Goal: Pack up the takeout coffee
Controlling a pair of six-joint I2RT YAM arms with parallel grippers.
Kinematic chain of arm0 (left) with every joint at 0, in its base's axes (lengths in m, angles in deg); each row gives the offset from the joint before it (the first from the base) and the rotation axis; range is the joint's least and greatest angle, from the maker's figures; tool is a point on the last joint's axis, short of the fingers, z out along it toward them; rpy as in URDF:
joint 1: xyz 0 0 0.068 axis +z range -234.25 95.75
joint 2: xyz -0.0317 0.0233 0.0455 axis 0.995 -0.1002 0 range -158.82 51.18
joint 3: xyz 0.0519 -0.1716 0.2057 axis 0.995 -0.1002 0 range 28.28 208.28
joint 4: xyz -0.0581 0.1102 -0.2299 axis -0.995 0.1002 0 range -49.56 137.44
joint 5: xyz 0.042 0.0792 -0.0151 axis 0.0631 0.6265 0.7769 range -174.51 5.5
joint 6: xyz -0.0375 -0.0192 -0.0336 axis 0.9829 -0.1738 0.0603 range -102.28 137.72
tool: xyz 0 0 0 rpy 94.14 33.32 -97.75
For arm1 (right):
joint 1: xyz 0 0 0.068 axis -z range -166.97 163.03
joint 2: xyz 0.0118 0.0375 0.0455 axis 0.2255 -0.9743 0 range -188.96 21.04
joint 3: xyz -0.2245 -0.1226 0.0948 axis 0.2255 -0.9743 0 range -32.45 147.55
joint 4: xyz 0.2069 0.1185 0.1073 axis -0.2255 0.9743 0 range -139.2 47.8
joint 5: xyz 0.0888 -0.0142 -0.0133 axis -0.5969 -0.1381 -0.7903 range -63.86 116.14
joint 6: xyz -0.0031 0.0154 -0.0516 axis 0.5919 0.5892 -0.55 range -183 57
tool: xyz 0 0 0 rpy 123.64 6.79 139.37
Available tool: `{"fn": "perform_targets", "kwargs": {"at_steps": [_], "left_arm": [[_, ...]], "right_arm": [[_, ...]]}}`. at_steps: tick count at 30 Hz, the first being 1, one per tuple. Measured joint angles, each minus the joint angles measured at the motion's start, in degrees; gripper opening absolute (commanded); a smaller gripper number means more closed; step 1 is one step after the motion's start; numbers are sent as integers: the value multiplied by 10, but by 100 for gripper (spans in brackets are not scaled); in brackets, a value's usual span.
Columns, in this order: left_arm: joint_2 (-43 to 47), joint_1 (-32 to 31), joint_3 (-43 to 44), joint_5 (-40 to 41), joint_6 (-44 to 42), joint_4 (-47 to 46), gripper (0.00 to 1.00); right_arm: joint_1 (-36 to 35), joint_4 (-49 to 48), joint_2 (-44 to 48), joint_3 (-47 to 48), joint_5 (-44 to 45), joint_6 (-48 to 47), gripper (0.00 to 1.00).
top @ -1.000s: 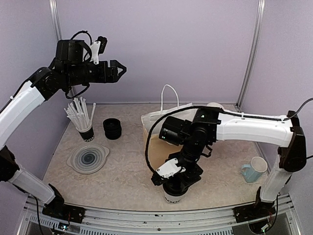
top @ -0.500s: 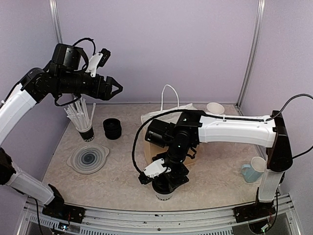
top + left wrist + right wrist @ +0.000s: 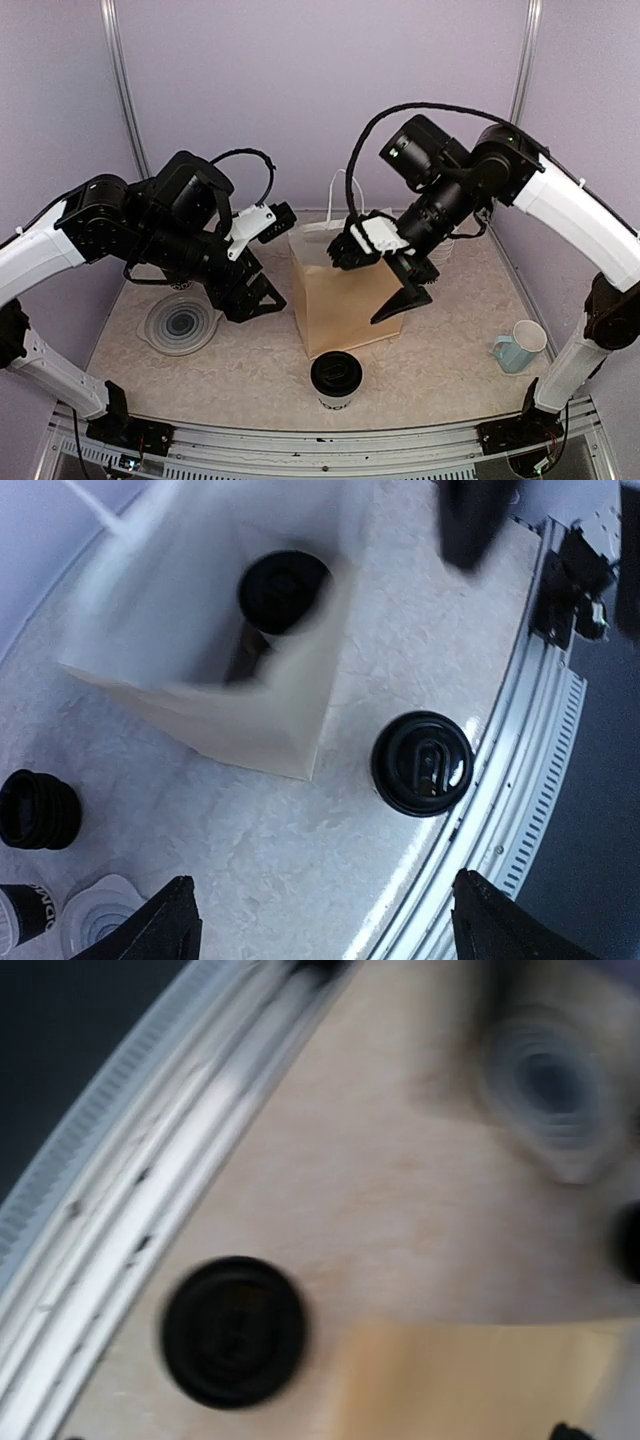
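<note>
From the top external view, a brown paper bag [image 3: 340, 305] with a white handle stands upright at the middle of the surface [image 3: 450, 350]. The loose coffee cup [image 3: 336, 378], white with a black lid, stands upright in front of the bag, close to the near edge and apart from the bag. The left hand [image 3: 255, 297] hangs just left of the bag with its fingers spread and nothing between them. The right hand [image 3: 380, 275] hovers over the bag's open top, fingers wide apart and empty. It blocks this view's look inside the bag. A light blue mug [image 3: 520, 345] sits near the right edge, and a clear ribbed disc [image 3: 180, 322] lies toward the left edge.

In the left wrist view, looking down, the bagged coffee cup [image 3: 283, 590] shows its black lid inside the bag [image 3: 270, 710]. The loose coffee cup [image 3: 422, 763] stands outside, between the bag's corner and the metal rail [image 3: 520, 770] along the near edge. The left hand [image 3: 320, 900] is spread wide above bare surface. A stack of black lids [image 3: 38, 808] sits farther off.

The right wrist view is blurred. The loose coffee cup [image 3: 233, 1330] appears as a dark round lid beside the near rail, with the bag's [image 3: 470, 1380] brown top next to it and the disc [image 3: 545, 1085] beyond.
</note>
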Motion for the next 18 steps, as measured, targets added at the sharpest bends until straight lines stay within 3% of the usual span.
{"fn": "perform_targets", "kwargs": {"at_steps": [4, 9, 18], "left_arm": [[-10, -57, -23, -22, 2, -7, 84], [-66, -103, -18, -41, 2, -36, 83], [-161, -124, -32, -59, -7, -69, 83]], "right_arm": [[87, 9, 18, 52, -50, -9, 99], [164, -28, 67, 17, -69, 18, 99], [196, -65, 98, -63, -91, 50, 99]]}}
